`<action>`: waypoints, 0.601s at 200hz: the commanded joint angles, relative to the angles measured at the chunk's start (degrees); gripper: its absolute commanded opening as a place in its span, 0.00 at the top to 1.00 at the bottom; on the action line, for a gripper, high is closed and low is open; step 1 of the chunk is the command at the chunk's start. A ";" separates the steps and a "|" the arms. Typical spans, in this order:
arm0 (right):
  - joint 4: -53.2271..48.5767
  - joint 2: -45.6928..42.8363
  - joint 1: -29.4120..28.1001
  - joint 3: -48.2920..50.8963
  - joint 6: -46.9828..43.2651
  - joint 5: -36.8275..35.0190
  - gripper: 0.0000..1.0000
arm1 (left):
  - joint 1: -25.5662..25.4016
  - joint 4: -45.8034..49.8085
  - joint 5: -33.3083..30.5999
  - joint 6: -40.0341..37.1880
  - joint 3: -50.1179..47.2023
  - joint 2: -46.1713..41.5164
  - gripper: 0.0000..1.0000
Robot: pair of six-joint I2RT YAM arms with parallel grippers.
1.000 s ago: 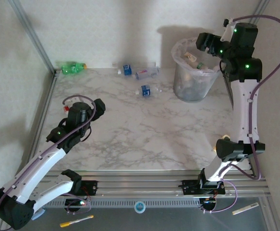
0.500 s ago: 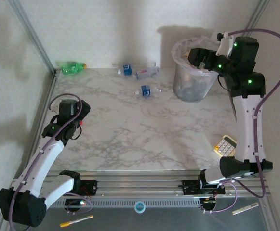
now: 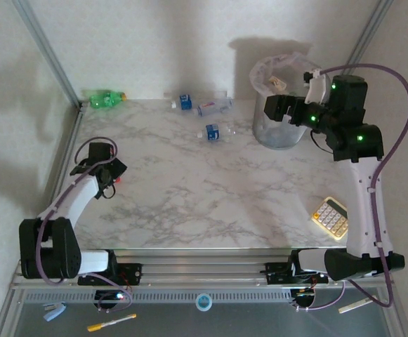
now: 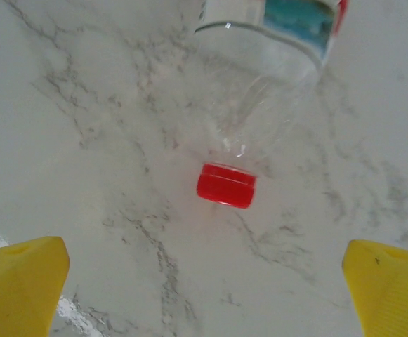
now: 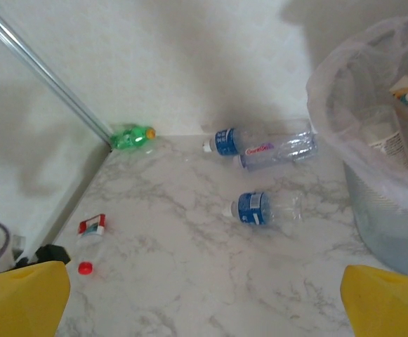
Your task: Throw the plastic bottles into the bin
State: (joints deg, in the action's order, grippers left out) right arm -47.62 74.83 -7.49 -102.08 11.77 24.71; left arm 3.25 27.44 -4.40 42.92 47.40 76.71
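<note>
A clear plastic bottle point(image 4: 260, 63) with a red cap point(image 4: 226, 184) and a red and teal label lies on the marble just ahead of my left gripper point(image 4: 204, 295), which is open and empty above it. In the top view this gripper point(image 3: 111, 175) hangs near the table's left edge. My right gripper point(image 3: 272, 109) is open and empty, in front of the bin point(image 3: 282, 133) on its left side. Other bottles lie at the back: a green one point(image 3: 105, 99), a blue-labelled one point(image 3: 184, 102), a clear one point(image 3: 214, 107) and another blue-labelled one point(image 3: 214, 131). Bottles lie inside the bin point(image 5: 372, 140).
A beige calculator point(image 3: 330, 216) lies at the right front of the marble table point(image 3: 189, 196). An aluminium post point(image 3: 49, 56) rises at the back left corner. White walls close the back and left sides.
My right arm has swung from above the bin down to its front left side. My left arm has drawn back toward the table's left edge, over the red-capped bottle.
</note>
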 commanded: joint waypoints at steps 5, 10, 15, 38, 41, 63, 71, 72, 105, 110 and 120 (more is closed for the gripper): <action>-1.20 -2.11 -1.43 2.28 -1.05 2.53 0.01 | 0.92 -2.81 -0.10 -3.37 0.33 3.43 0.05; -1.31 -2.42 -1.56 2.82 -1.05 2.46 0.01 | 0.98 -3.37 0.13 -3.72 0.50 4.10 0.06; -1.29 -2.76 -1.94 3.42 -1.07 2.39 0.01 | 1.04 -4.01 0.47 -4.16 0.57 4.71 0.07; -1.47 -4.06 -2.80 5.78 -1.30 2.68 0.01 | 1.56 -5.95 1.34 -5.62 1.36 7.35 0.10; -1.58 -4.21 -2.97 6.02 -1.39 2.63 0.01 | 1.71 -6.11 1.45 -5.79 1.50 7.74 0.11; -1.95 -4.95 -3.44 7.50 -1.84 2.21 0.01 | 2.05 -6.59 2.07 -7.14 2.84 11.19 0.15; -1.61 -5.41 -3.51 8.29 -1.84 2.15 0.01 | 2.21 -6.95 2.51 -7.91 3.26 12.26 0.16; -1.56 -5.45 -3.59 8.38 -1.84 2.17 0.01 | 2.21 -7.00 2.58 -8.05 3.29 12.38 0.17; -1.34 -6.14 -4.04 9.88 -2.32 2.47 0.01 | 2.77 -9.56 5.29 -10.21 4.58 15.49 0.21; -1.27 -6.10 -4.03 9.97 -2.28 2.41 0.01 | 2.84 -9.88 5.81 -10.44 4.78 15.94 0.21; -1.41 -6.18 -4.16 10.19 -2.36 2.28 0.01 | 3.03 -10.95 6.70 -11.07 4.77 16.81 0.24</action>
State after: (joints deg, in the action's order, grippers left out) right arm -49.12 69.67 -11.00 -92.62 10.68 25.78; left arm 5.39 19.31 -0.36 34.57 50.43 91.79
